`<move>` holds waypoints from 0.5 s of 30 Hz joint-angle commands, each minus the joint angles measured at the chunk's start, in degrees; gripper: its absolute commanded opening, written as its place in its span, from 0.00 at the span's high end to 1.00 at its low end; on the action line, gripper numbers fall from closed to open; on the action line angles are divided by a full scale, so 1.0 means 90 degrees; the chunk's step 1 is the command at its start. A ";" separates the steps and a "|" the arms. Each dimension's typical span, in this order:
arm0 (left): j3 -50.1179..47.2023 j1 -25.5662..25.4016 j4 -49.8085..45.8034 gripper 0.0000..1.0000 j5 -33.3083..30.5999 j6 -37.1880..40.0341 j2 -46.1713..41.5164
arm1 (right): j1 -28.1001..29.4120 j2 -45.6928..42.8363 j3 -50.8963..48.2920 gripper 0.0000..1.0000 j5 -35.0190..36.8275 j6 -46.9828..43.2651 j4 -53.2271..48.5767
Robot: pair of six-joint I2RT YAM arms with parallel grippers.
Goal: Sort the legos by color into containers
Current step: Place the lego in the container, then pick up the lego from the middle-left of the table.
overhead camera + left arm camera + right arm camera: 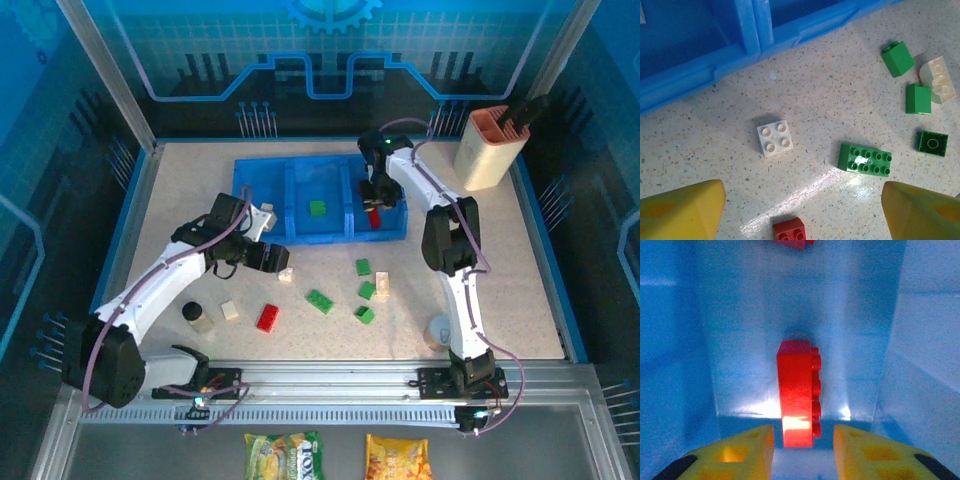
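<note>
Tabletop pale beige, speckled like terrazzo, soft glare patch on it. Blue translucent panels on three sides, gear drawing on far one. Aluminium posts at far corners, ribbed aluminium rail along near edge.

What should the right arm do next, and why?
Probably lift the right gripper straight up out of the right compartment: the red brick stands on its side there, and a gap shows between its studs and one finger, so it looks released.

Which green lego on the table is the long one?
The green oblong plastic brick with eight studs, nearest the white square brick; the other green bricks are short.
</note>
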 commanded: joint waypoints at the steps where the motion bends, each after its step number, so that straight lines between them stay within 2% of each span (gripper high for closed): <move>1: 0.0312 0.0044 -0.0395 0.18 -0.0194 -0.0101 0.0169 | 0.0086 -0.0541 -0.0261 0.62 0.0057 0.0098 -0.0149; 9: 0.0682 -0.0168 -0.0952 0.20 -0.0268 -0.0330 0.0533 | 0.0165 -0.1594 -0.1384 0.62 -0.0057 0.0262 0.0273; 15: 0.1093 -0.1007 -0.1388 0.20 -0.0844 -0.0620 0.0981 | 0.0150 -0.2512 -0.2493 0.62 -0.0115 0.0441 0.0704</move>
